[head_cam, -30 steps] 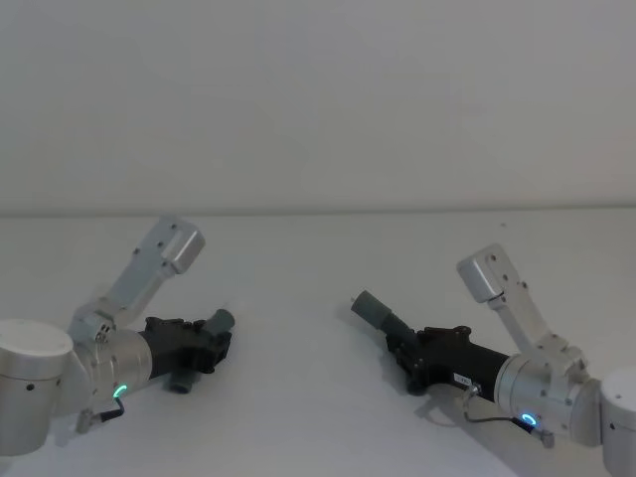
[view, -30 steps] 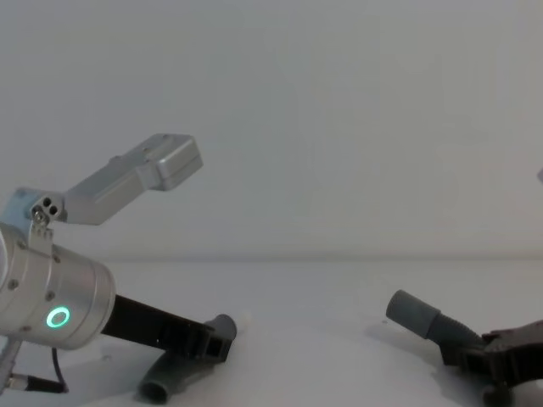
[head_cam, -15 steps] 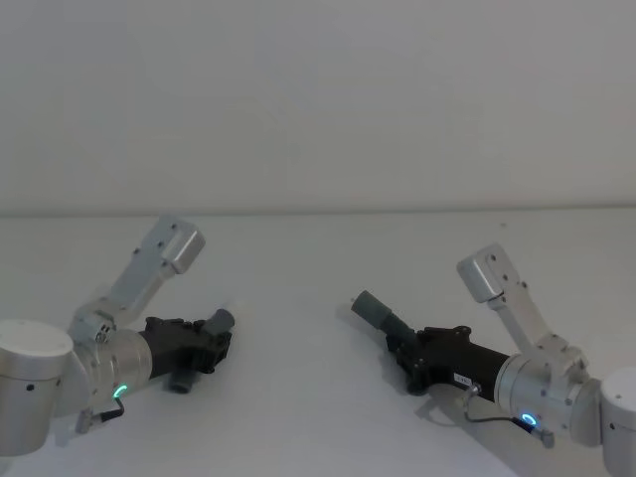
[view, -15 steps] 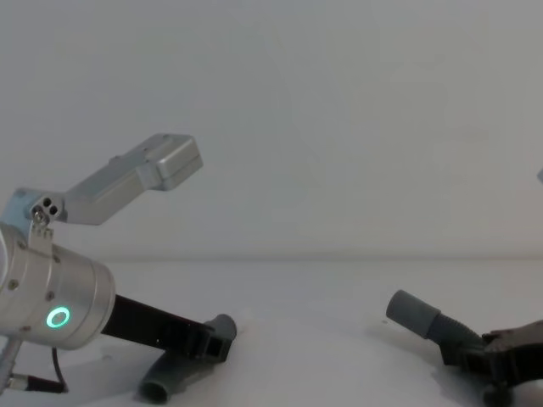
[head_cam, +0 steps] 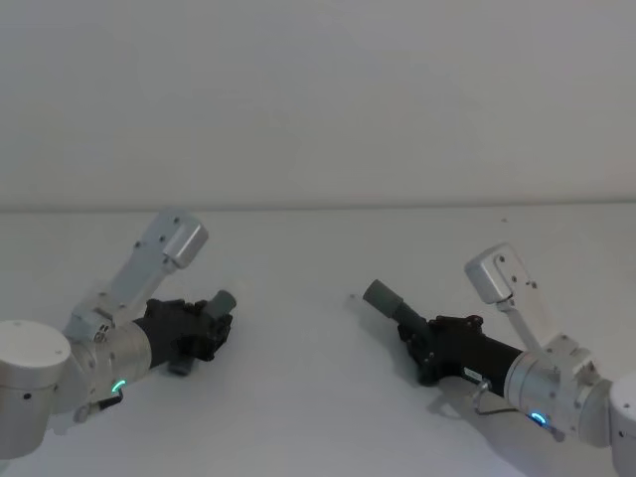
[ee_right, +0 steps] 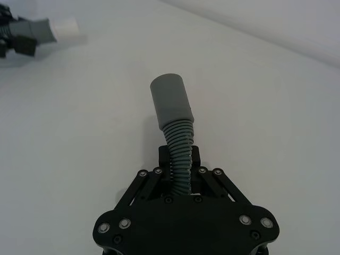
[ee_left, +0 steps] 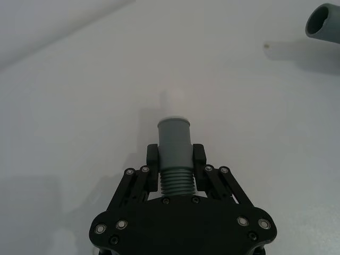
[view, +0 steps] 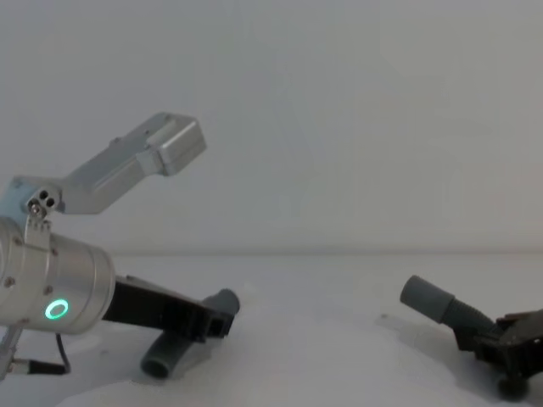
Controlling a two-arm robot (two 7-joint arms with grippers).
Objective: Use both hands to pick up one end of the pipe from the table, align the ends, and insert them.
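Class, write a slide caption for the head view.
Left claw grips one hose piece, right claw the other, cuffs not yet joined.

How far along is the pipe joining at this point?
Done: left gripper is shut on the shorter hose piece, right gripper on the longer hose piece, each near its cuff. In hand: the narrow cuff and wide cuff roughly face each other, far apart. Still to do: closing the gap, aligning, inserting.

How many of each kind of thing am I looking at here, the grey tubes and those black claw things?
Grey ribbed hose pieces: 2 (left hose piece, right hose piece)
Black grippers: 2 (left gripper, right gripper), each shut on its own hose piece
Total: 4
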